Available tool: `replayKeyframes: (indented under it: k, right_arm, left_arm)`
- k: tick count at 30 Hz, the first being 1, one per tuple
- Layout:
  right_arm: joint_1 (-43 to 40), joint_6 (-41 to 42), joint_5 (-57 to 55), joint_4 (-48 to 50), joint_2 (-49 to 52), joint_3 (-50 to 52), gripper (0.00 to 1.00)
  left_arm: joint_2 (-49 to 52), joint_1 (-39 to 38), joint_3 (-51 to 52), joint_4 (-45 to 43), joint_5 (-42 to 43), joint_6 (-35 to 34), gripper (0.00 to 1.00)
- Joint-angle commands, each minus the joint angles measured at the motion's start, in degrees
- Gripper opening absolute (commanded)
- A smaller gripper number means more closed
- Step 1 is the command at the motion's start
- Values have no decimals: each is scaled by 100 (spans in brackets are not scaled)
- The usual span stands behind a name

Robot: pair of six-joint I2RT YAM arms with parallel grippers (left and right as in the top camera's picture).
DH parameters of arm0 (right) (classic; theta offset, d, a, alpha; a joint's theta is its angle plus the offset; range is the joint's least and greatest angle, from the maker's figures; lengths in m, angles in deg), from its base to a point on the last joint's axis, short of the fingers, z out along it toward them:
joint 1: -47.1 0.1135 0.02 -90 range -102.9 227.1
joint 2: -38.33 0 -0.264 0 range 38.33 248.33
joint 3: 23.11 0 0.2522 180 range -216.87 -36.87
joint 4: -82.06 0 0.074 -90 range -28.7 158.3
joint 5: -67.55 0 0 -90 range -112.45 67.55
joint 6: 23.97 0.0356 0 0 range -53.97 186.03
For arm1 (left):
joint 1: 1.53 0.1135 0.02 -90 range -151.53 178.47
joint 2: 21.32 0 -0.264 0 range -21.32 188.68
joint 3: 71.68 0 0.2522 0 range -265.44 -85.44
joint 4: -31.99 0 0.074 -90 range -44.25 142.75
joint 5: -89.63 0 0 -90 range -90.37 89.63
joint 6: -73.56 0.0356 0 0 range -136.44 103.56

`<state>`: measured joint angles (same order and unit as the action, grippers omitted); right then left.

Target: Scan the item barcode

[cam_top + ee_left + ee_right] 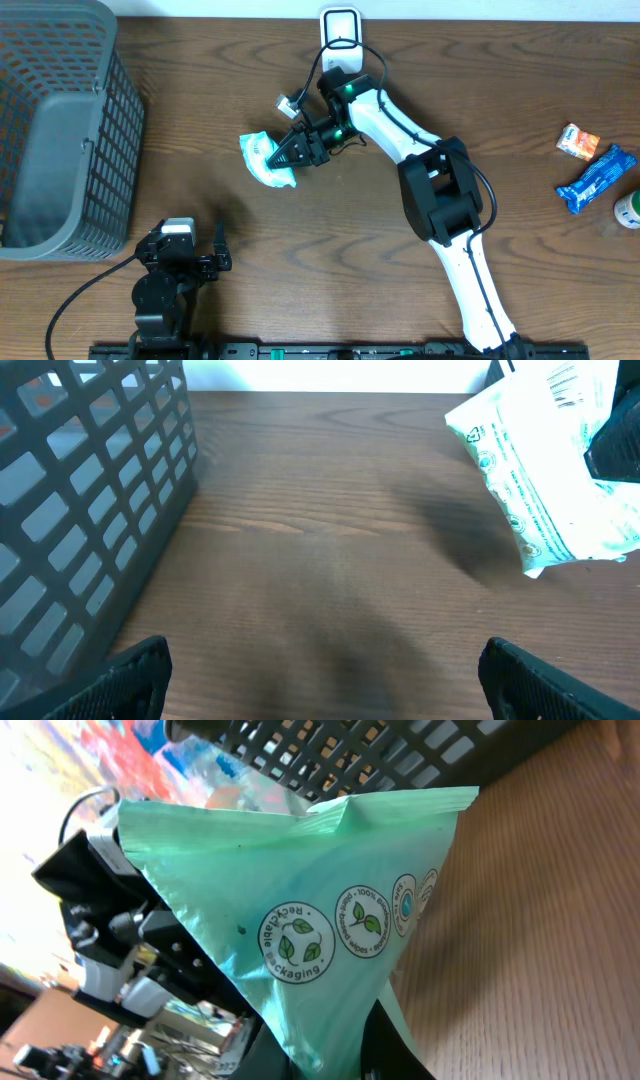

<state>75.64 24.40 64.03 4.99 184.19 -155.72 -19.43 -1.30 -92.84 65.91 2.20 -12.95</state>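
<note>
A pale green and white packet (262,160) hangs just above the table left of centre, with my right gripper (292,152) shut on its right end. In the right wrist view the packet (330,910) fills the middle, printed with round recycling marks, and my dark fingers (300,1055) pinch its lower tip. A barcode shows in the left wrist view. My left gripper (185,250) rests at the front left, open and empty, its fingertips (130,680) wide apart over bare wood. From there the packet (540,470) shows at the upper right.
A grey mesh basket (60,130) stands at the far left. A white device (340,25) sits at the back edge, with a small white connector (288,102) near it. An orange snack (578,142), a blue wrapper (595,178) and a green-white container (628,210) lie at the right.
</note>
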Motion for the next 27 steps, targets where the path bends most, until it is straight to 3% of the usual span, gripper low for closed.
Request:
replayKeyframes:
  k: [1,8,16,27]
  right_arm:
    - [79,-713,302,15,-59,24,1]
    - [107,-944,302,31,-319,-116,1]
    - [289,-1635,232,35,-1561,-116,1]
    - [691,-1606,-372,-254,-2201,-116,1]
  left_arm:
    - [-11,20,122,28,-90,79,98]
    - [-11,20,122,28,-90,79,98]
    - [-11,20,122,28,-87,79,98]
    - [-11,20,122,28,-87,79,98]
